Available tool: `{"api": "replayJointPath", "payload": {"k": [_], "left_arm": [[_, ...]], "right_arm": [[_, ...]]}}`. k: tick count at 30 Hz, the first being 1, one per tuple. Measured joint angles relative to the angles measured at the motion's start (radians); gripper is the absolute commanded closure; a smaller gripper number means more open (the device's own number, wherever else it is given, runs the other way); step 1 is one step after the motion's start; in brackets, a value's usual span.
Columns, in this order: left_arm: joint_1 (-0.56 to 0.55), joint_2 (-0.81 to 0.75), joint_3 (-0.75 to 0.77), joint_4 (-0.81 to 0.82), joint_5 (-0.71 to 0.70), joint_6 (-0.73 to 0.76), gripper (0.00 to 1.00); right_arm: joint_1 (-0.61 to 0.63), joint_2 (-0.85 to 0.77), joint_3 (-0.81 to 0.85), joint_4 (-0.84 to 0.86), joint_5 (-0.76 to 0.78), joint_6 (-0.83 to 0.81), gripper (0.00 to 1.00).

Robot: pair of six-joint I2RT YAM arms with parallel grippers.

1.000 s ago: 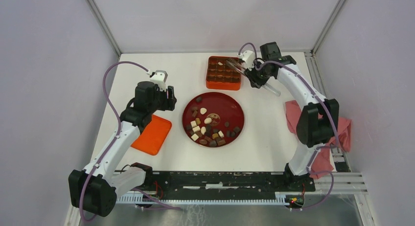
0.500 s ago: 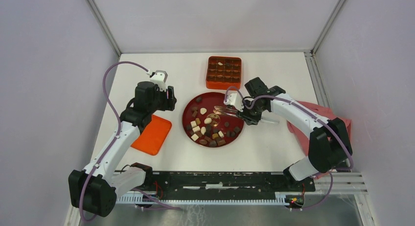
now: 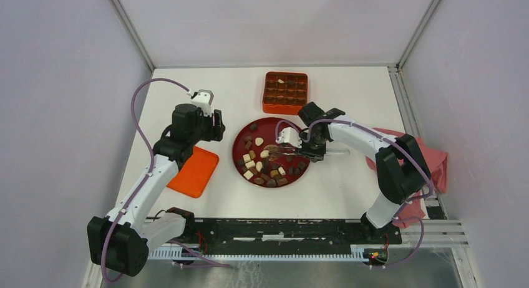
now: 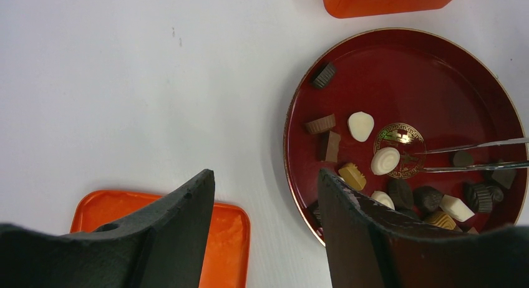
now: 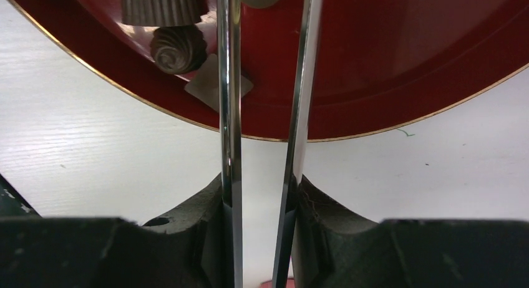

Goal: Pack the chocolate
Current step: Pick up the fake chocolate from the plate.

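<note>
While the right gripper (image 5: 259, 204) is clamped around the middle of a pair of metal tweezers (image 5: 229, 113), the two thin arms of that tool stand apart and reach in over the rim of the red plate (image 4: 405, 76). Their tips lie just beside a round cream piece (image 4: 385, 160) at the plate's gold emblem; whether they touch it cannot be told. Most of the chocolate (image 3: 265, 165) lies loose on this plate, dark, light brown and cream pieces gathered toward its near half, with a few apart at the far edge. More pieces sit in the compartments of the orange box (image 3: 284, 107) beyond the plate. The left gripper (image 4: 265, 182) hangs over the white table (image 3: 349, 182) with its jaws wide and nothing between them, above the far edge of a flat orange lid (image 3: 193, 171).
</note>
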Motion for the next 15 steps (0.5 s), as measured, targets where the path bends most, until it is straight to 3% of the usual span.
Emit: {"api": "replayJointPath", "payload": {"k": [15], "left_arm": [[0.0,0.0,0.0,0.0,0.005,0.0,0.33]], "right_arm": [[0.045,0.042,0.071,-0.061,0.029,-0.075,0.62]]}}
